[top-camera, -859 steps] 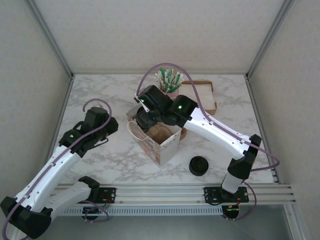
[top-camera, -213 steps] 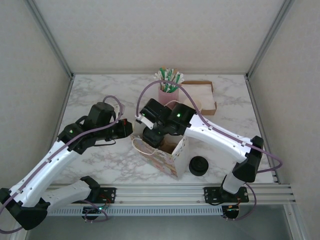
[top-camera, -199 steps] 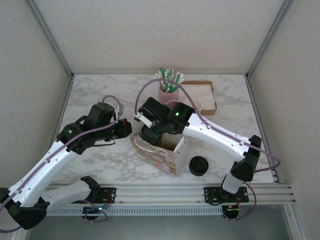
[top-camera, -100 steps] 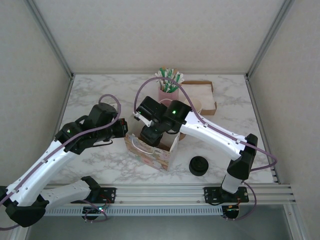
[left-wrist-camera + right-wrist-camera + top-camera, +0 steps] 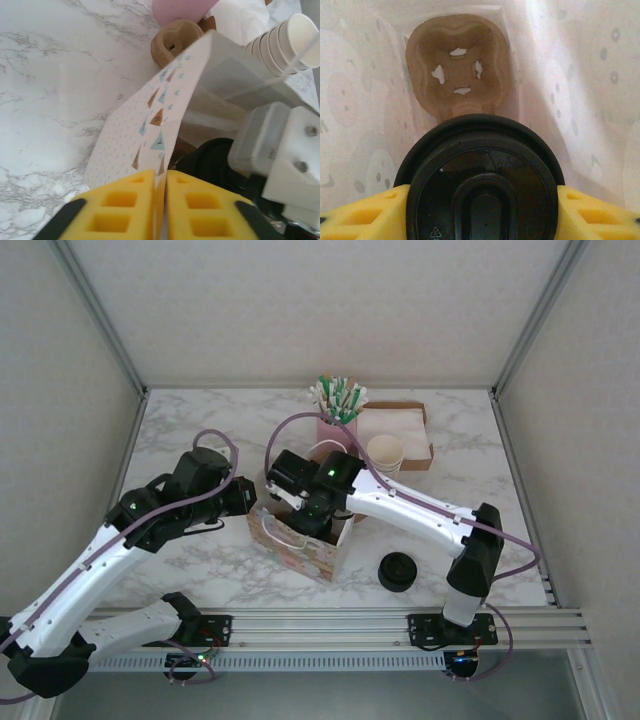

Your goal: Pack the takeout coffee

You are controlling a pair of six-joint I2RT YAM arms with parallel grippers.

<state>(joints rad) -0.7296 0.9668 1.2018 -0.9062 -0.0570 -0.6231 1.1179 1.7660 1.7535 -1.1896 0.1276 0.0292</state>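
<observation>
The right gripper (image 5: pixel 481 212), clamped on the black-lidded takeout coffee (image 5: pixel 482 165), hangs inside the patterned white paper bag (image 5: pixel 145 125), whose wall the left gripper (image 5: pixel 160 200) pinches. Next, the cup probably needs lowering squarely into the brown pulp carrier (image 5: pixel 457 65) below.

White marble bench (image 5: pixel 190 425); pale speckled walls (image 5: pixel 320 300) on three sides; metal posts (image 5: pixel 98 315) at far corners; soft even light.

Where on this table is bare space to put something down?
Bare marble: back left, between wall and straw cup; also right of the box. Crowded middle: paper bag pinched by left gripper, right gripper holding takeout coffee inside, cup stack.
</observation>
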